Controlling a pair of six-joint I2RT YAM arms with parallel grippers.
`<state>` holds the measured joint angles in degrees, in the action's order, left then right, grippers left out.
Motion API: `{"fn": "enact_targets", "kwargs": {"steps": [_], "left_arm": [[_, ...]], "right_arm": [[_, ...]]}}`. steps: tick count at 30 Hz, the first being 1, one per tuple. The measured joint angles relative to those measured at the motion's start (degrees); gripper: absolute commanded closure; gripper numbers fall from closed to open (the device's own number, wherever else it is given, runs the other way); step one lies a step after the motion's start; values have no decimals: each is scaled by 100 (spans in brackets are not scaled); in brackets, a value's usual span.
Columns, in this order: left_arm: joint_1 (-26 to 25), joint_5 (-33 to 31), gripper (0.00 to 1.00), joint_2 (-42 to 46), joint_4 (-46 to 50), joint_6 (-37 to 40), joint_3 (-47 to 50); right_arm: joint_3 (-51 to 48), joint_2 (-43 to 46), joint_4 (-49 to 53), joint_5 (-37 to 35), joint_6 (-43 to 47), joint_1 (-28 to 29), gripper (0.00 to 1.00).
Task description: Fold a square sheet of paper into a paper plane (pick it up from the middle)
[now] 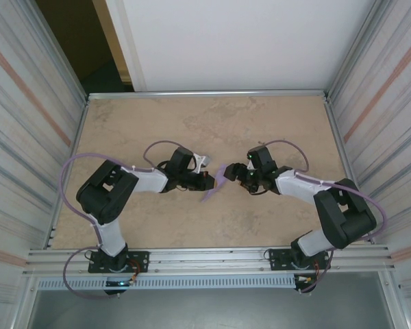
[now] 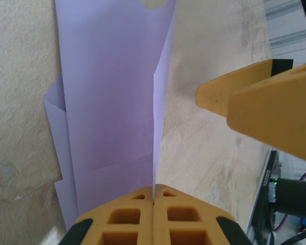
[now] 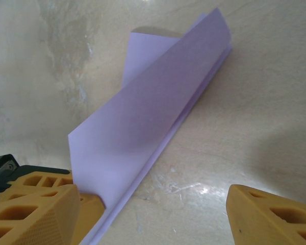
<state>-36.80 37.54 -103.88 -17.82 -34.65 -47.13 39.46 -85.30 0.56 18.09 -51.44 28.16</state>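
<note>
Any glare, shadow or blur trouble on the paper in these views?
Top external: even light, paper small but sharp. Left wrist: paper evenly lit, no glare. Right wrist: bright glare patch on the table beside the paper, soft shadow further right.

A beige, marble-patterned surface (image 1: 274,130) fills the middle, evenly lit. Ribbed silvery walls with faint orange stripes stand at left (image 1: 20,103) and right (image 1: 390,89). A white panel (image 1: 246,41) closes the top; a dark opening (image 1: 75,41) shows upper left.
</note>
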Motion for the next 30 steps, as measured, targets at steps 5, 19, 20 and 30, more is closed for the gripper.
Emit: {"fn": "enact_targets", "kwargs": {"steps": [5, 19, 20, 30], "left_arm": [[39, 170, 100, -52, -208, -426, 0], [87, 254, 100, -243, -468, -807, 22], [87, 254, 100, -254, -481, -811, 39], [87, 247, 93, -334, -501, -804, 140]], "right_arm": [[190, -256, -48, 48, 103, 13, 26], [636, -905, 61, 105, 214, 39, 32], [667, -964, 101, 103, 219, 37, 32], [1071, -1250, 621, 74, 219, 42, 34]]}}
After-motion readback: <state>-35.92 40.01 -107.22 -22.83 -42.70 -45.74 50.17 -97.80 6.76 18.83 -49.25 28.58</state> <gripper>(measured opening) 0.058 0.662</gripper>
